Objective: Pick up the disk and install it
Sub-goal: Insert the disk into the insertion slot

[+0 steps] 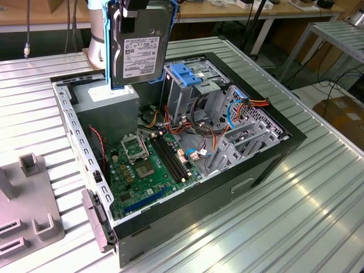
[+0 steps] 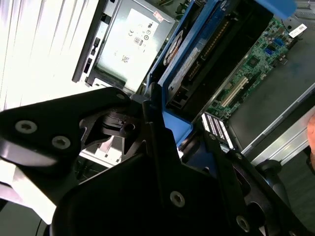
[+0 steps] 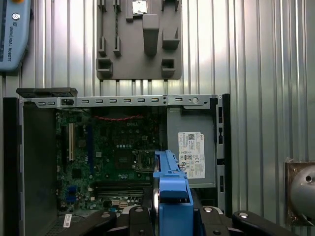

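The disk [image 1: 139,51] hangs upright in the air, its grey face and white label turned to the exterior view, blue rails along its sides. My gripper [image 1: 135,7] is shut on its upper end. The disk hovers over the back corner of the open computer case [image 1: 69,116], just above the grey power-supply box [image 1: 108,102]. In the second wrist view the disk [image 2: 206,54] runs out from between the black fingers [image 2: 153,123]. In the first wrist view the disk [image 3: 172,196] is edge-on, rising from the gripper [image 3: 170,219].
The drive cage with a blue latch [image 1: 187,74] stands to the exterior view's right of the disk. The green motherboard [image 1: 151,165] and loose cables [image 1: 244,108] lie in the case. A grey fixture [image 1: 28,205] sits on the ribbed metal table [image 1: 296,216].
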You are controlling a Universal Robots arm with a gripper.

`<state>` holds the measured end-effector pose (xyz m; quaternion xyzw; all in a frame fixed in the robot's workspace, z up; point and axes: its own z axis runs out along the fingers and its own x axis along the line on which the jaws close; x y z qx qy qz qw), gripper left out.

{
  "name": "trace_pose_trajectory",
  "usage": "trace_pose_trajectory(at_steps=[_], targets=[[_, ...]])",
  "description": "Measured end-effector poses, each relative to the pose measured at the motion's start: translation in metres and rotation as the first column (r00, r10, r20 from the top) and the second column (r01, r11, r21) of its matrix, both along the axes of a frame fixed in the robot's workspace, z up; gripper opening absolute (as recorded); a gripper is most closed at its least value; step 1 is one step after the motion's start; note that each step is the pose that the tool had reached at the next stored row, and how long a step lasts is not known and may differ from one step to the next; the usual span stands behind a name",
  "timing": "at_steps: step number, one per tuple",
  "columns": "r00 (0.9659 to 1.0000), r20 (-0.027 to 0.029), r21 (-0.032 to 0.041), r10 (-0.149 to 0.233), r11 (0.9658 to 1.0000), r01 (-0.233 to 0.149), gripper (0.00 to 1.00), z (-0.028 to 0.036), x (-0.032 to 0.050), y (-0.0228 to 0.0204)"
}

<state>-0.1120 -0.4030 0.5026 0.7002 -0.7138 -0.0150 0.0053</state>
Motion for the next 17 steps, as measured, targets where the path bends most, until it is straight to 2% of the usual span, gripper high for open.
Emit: trace_pose_trajectory(at_steps=[10, 17], targets=[[1.0, 0.0, 0.0, 0.0, 1.0, 0.0, 0.37, 0.0, 0.0003, -0.001], [1.0, 0.0001, 0.0001, 0.0, 1.0, 0.0, 0.37, 0.0, 0.0003, -0.0122]])
